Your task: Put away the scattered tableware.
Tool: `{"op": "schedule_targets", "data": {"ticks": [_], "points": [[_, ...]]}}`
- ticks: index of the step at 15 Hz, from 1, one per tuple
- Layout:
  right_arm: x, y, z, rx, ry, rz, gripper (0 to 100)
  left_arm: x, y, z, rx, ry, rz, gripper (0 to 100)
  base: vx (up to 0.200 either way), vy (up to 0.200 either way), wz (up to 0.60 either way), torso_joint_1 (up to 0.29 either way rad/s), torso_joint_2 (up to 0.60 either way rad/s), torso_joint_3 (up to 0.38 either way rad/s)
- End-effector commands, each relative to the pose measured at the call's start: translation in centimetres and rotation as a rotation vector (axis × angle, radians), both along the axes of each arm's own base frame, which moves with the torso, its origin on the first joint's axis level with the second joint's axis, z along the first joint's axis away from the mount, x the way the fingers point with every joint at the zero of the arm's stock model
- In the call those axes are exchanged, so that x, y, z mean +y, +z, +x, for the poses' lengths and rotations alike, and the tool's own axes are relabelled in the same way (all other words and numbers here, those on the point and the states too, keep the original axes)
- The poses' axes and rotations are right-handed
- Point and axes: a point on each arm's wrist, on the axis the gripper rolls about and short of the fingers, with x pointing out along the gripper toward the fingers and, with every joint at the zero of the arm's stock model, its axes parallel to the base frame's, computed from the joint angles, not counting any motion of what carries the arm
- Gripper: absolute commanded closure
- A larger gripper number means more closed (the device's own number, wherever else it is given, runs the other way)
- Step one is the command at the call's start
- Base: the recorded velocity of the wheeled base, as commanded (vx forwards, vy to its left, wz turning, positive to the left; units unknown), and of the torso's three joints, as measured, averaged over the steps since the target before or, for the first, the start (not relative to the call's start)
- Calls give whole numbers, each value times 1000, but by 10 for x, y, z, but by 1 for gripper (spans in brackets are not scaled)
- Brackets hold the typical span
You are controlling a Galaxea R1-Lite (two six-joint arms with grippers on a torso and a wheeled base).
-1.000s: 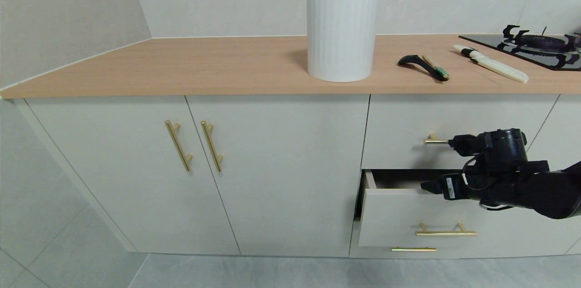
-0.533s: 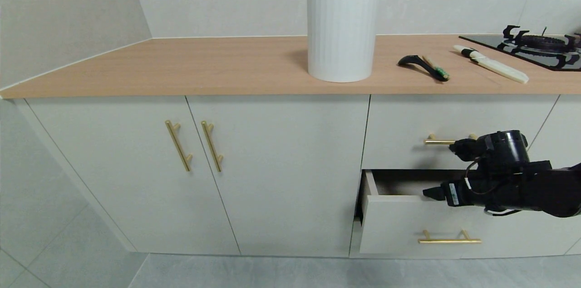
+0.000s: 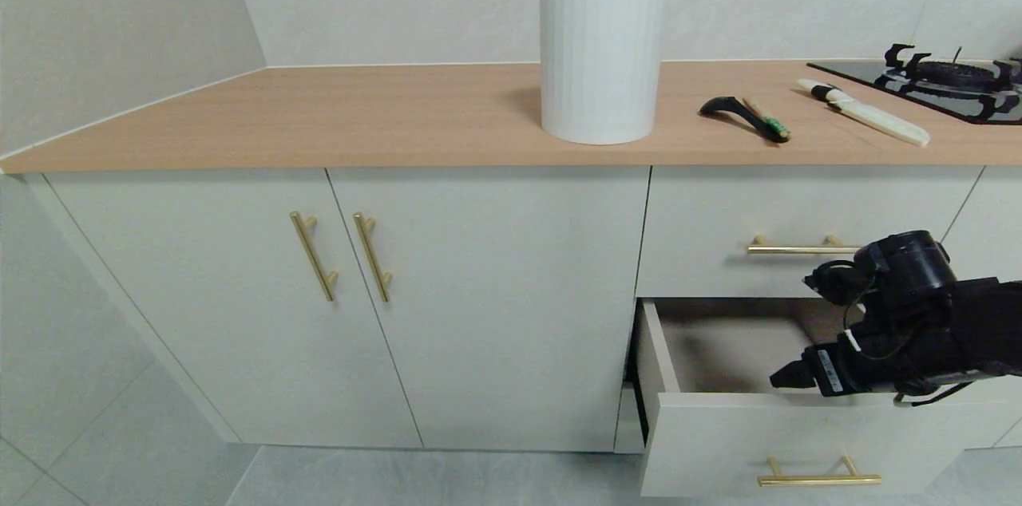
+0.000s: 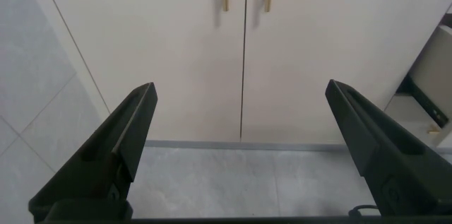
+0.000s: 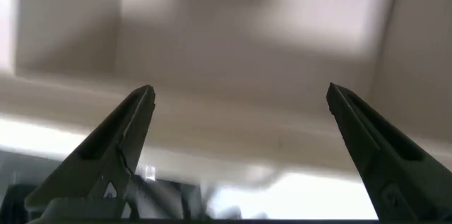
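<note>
Two grippers, both spread wide, holding nothing. Low on the right side, right gripper (image 3: 786, 377) at the top edge of the front of the drawer (image 3: 718, 442), pointing over its inside; cannot tell whether touching that edge. From its own wrist camera, fingers (image 5: 120, 146) far apart, with blurred pale board of the drawer between them.

On the other side, left gripper (image 4: 241, 85) facing the lower part of the doors (image 4: 176, 54), above the grey floor (image 4: 233, 181), well apart from both, fingers likewise far apart.

Drawer standing pulled far out, just under the shut upper drawer (image 3: 798, 203). Gold handle (image 3: 820, 480) on its front, not gripped.

Tableware lying up on the counter (image 3: 359, 115), well apart from the right gripper. Black curved tool (image 3: 730, 108) just beside a thin stick (image 3: 768, 123) with green end; touching or not, cannot tell. White knife (image 3: 866, 113) with black band further right, near the stove (image 3: 950, 87). Tall white ribbed container (image 3: 604, 43) upright, left of the tool.
</note>
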Motion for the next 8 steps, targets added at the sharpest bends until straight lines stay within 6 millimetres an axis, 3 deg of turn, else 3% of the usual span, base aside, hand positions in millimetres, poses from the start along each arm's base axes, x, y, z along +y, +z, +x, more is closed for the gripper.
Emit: {"op": "schedule_targets", "data": {"ticks": [1,5,8], "points": [[-1,11,-9,-8,4,-1,0,0,0,0,0,0,0,0,0,0,0,0,0,0],[-2,6,-21,73,22,-22,0,0,0,0,0,0,0,0,0,0,0,0,0,0],[-4,13,-36,102,42,-37,0,0,0,0,-1,0,0,0,0,0,0,0,0,0]]}}
